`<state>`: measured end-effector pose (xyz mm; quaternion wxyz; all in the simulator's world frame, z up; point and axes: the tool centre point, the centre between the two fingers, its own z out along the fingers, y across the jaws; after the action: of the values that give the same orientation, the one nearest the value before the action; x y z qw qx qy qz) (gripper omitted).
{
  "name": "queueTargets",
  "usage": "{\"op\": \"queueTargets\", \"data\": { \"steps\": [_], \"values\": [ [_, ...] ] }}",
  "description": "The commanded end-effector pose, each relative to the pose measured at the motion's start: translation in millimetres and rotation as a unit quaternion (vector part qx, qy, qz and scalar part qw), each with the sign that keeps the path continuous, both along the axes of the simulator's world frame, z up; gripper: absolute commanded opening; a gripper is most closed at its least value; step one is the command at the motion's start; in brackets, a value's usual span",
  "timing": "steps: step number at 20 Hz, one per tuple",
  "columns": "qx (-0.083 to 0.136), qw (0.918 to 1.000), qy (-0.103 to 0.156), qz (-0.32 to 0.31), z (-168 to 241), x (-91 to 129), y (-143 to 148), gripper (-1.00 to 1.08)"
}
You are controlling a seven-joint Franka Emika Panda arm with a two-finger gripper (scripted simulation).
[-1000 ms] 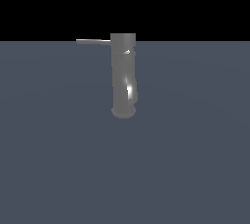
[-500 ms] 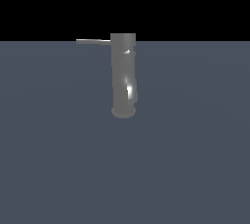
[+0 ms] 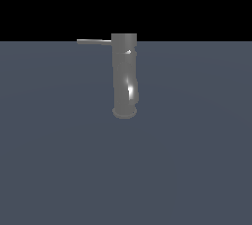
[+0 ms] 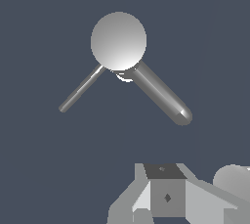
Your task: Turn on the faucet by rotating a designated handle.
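The faucet [image 3: 124,76] is a tall glossy gray cylinder, straight and upright, standing on a wider round foot on the dark floor. The handle [image 3: 93,41] is a thin flat bar sticking out from its top toward the exterior view's left. The wrist view looks down on the faucet's round top [image 4: 118,40], with the thin handle [image 4: 82,90] and a thick spout [image 4: 161,93] spreading out from it. My gripper [image 4: 163,171] shows only in the wrist view. Its fingers form one block with no gap, holding nothing, well apart from the handle. The gripper does not show in the exterior view.
A flat dark blue-gray floor [image 3: 197,170] surrounds the faucet, with black background behind it. A rounded gray part of the arm [image 4: 234,181] shows beside the gripper in the wrist view.
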<state>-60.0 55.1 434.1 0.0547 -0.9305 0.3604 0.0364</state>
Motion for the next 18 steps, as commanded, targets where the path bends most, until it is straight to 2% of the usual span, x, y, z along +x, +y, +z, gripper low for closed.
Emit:
{"op": "queueTargets", "data": {
  "steps": [1, 9, 18],
  "values": [
    [-0.001, 0.9995, 0.005, -0.032, -9.4, 14.4, 5.5, -1.00],
    [-0.012, 0.9908, 0.018, -0.133, -42.9, 57.2, 23.7, -1.00],
    [-0.032, 0.9691, 0.024, -0.243, -85.7, 100.6, 46.5, -1.00]
  ]
}}
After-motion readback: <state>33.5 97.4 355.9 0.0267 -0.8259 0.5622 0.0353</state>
